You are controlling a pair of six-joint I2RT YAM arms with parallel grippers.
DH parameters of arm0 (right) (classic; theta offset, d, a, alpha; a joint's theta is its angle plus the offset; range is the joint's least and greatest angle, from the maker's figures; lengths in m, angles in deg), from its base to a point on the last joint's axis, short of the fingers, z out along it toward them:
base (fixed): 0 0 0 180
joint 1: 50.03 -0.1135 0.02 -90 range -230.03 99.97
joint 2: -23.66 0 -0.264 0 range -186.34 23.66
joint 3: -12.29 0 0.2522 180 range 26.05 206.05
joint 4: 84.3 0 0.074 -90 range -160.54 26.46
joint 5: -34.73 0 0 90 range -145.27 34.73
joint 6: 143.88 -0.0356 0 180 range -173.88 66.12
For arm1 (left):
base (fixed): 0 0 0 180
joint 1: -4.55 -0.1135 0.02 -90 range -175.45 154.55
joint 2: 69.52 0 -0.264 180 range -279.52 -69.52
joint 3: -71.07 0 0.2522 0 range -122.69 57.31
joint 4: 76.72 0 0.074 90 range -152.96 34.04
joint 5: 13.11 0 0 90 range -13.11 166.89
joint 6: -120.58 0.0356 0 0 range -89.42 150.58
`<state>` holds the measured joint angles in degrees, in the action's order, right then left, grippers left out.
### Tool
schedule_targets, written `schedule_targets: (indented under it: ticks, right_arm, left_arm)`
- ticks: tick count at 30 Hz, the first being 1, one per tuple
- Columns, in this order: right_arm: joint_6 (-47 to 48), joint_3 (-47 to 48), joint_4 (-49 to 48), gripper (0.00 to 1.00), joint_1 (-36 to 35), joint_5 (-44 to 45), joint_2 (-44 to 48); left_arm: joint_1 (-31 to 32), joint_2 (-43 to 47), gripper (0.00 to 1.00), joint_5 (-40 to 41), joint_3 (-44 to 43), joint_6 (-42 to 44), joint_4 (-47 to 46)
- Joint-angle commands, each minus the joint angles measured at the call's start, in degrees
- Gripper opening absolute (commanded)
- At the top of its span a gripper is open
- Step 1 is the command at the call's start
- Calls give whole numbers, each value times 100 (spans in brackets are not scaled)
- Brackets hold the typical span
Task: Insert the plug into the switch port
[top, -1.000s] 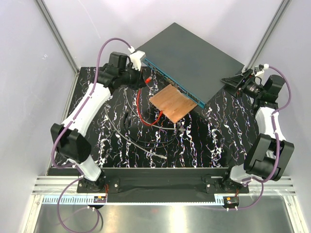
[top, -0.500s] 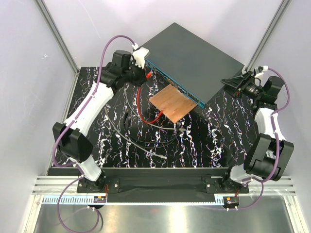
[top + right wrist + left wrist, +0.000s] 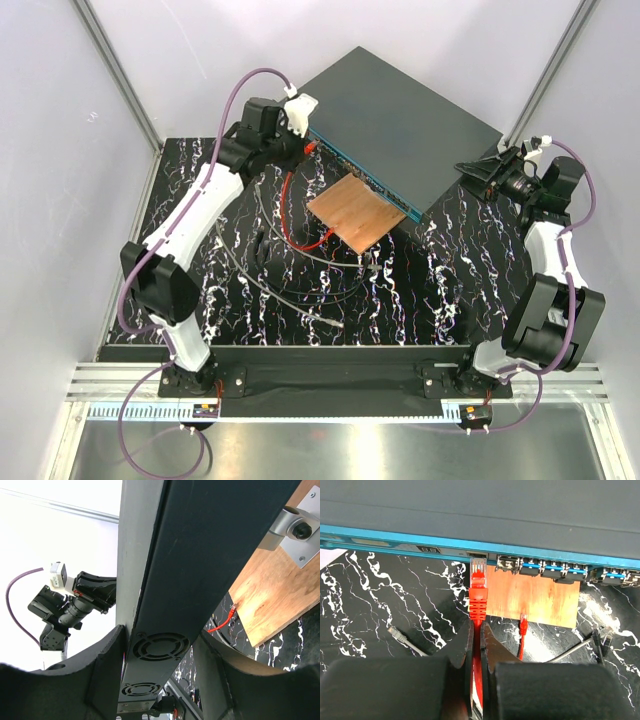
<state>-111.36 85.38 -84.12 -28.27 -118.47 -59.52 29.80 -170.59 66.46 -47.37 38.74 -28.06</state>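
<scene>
The left pincer (image 3: 476, 630) is pinched narrow on the red cable (image 3: 286, 205) just behind the plug (image 3: 478, 577). The plug's long axis points straight ahead at the switch (image 3: 480, 510), which lies across the far side of the counter (image 3: 400, 300). Its clear tip is at the mouth of the leftmost port (image 3: 478, 555) in the teal face, so the push should run straight along that axis. The right pincer (image 3: 162, 652), spread wide, appears to clamp the switch's far end.
</scene>
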Motion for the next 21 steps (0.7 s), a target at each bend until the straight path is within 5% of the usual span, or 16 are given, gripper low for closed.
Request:
schedule_targets:
  ticks: [1,21]
  right_arm:
    - [96,254,-30,0,-22,106,-67]
    - [17,228,-83,0,-23,106,-76]
  left_arm:
    - [32,-61,0,191,-377,133,-158]
    - [111,-369,0,244,-685,247,8]
